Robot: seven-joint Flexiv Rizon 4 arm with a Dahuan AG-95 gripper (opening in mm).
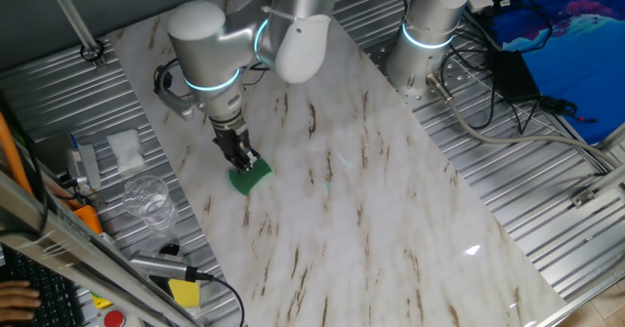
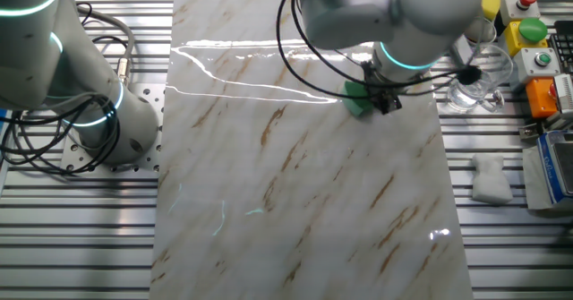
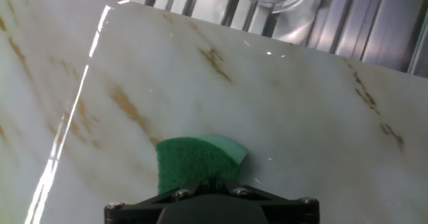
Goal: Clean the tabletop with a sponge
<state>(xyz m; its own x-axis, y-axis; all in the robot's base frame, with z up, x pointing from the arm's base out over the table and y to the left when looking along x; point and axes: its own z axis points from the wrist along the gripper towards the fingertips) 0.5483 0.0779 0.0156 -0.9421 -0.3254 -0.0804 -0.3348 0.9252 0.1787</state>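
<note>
The claw [image 1: 241,160] is clamping the sponge [image 1: 251,178], pressing it flat onto the surface [image 1: 391,190] near its glass-side edge. The sponge is sticking out just ahead of the fingertips, with most unwiped marble stretching away on the far side.

Bright overhead light; glare streaks on tabletop [image 2: 295,184]; hand view soft.
</note>
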